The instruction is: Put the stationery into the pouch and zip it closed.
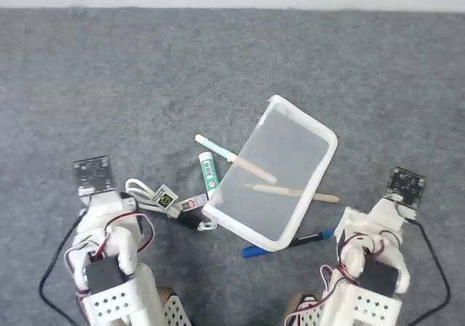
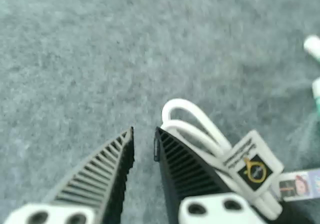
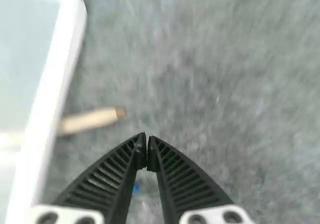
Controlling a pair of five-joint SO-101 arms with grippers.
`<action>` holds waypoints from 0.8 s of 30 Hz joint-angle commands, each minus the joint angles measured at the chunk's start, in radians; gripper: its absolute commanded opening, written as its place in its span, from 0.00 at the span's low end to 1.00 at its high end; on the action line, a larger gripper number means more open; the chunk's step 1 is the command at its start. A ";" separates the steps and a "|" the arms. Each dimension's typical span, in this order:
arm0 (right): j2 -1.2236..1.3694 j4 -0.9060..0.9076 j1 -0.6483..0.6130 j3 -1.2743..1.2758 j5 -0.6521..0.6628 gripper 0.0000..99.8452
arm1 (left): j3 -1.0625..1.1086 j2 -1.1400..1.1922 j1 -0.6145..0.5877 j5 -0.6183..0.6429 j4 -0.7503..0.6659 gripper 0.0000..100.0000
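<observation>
The pouch [image 1: 280, 173] lies flat and tilted on the grey carpet [image 1: 145, 72] between the two arms. It is a translucent sleeve with a white rim. A wooden pencil [image 1: 290, 192] crosses its lower half, and the pencil's tip pokes out past the rim on the right arm's side. A pen with a pale blue cap [image 1: 232, 157] lies across the opposite edge, its cap end on the carpet. I cannot tell whether either one is inside the pouch or only resting on it.

A green and white glue stick [image 1: 208, 172] lies on the carpet just beside that same edge. A blue pen [image 1: 287, 242] sticks out from under the corner nearest the arms.

The left gripper [image 2: 144, 131] hovers over bare carpet, its jaws a narrow gap apart and empty. A looped white cable [image 2: 187, 116] with a tag lies against one of its fingers.

The right gripper [image 3: 146, 138] has its tips pressed together on nothing, and it sits near the pencil's tip and the pouch rim.
</observation>
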 commanded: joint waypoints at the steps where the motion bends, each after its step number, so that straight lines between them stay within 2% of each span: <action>1: -0.019 -0.025 0.018 -0.167 0.011 0.01 | -0.064 -0.017 0.000 -0.061 -0.032 0.06; 5: -0.019 -0.027 -0.016 -0.282 0.005 0.01 | -0.058 -0.017 0.000 -0.117 -0.002 0.06; 8: -0.016 -0.024 -0.114 -0.370 0.005 0.01 | -0.045 -0.017 0.005 -0.121 0.011 0.06; 13: -0.013 -0.018 -0.303 -0.482 -0.110 0.01 | -0.041 -0.017 0.005 -0.121 0.009 0.07; 16: 0.007 -0.024 -0.403 -0.525 -0.120 0.01 | -0.031 -0.017 0.005 -0.121 0.009 0.07; 24: 0.320 -0.019 -0.661 -0.701 -0.129 0.01 | 0.007 -0.017 0.005 -0.121 -0.071 0.07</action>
